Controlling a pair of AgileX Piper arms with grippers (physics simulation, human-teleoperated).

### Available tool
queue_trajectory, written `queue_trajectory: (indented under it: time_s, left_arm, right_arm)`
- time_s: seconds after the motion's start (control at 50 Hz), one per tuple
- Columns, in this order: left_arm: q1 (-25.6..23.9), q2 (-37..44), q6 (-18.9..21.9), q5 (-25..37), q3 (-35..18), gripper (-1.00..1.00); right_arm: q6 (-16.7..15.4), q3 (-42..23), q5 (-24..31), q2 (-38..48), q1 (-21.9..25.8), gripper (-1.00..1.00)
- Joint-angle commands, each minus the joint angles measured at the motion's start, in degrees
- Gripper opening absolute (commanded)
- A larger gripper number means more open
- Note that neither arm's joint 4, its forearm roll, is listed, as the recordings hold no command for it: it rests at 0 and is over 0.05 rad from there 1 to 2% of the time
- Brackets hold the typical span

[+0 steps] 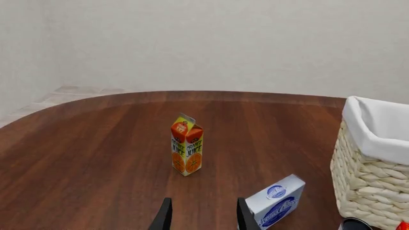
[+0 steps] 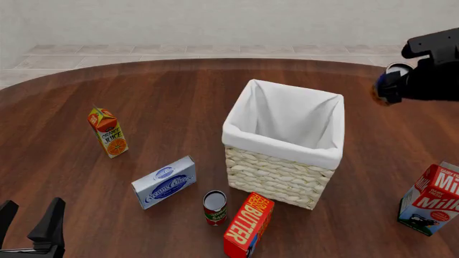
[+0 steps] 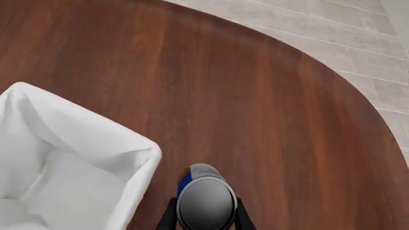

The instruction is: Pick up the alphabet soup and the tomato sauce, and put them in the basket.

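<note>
Alphabet soup [image 3: 205, 203] gripped in right end effector [image 3: 204, 218], held aloft, apparently just right of basket [image 2: 330, 157] rim. Left end effector [image 1: 203, 215] open, idle.

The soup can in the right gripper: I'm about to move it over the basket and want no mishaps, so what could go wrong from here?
1. The right gripper holds the soup can off to the side of the basket, above the bare table; released now, it would probably miss.
2. Moved across too low, the can could clip the white liner at the rim.
3. The tomato sauce can stands close to the butter box, which a later grasp might knock.
</note>
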Motion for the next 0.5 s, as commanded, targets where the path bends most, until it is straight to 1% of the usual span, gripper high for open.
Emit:
queue_trajectory:
  time_s: [0.02, 0.28, 0.34, 0.5]
  left_arm:
    - [-0.1, 0.1, 0.1, -0.1, 0.0, 1.00]
    - [-0.1, 1.6, 0.1, -1.4, 0.0, 1.00]
    - [-0.1, 1.3, 0.1, -1.1, 0.0, 1.00]
    - [0.0, 0.7, 0.1, -0.6, 0.0, 1.00]
  right_arm:
    - [1.5, -2.2, 0.3, -1.9, 2.6, -1.00]
    - [2.7, -4.0, 0.0, -3.0, 5.6, -1.00]
    - [2.5, -4.4, -0.5, -3.7, 6.9, -1.00]
    - [3.4, -4.9, -0.3, -4.0, 9.7, -1.00]
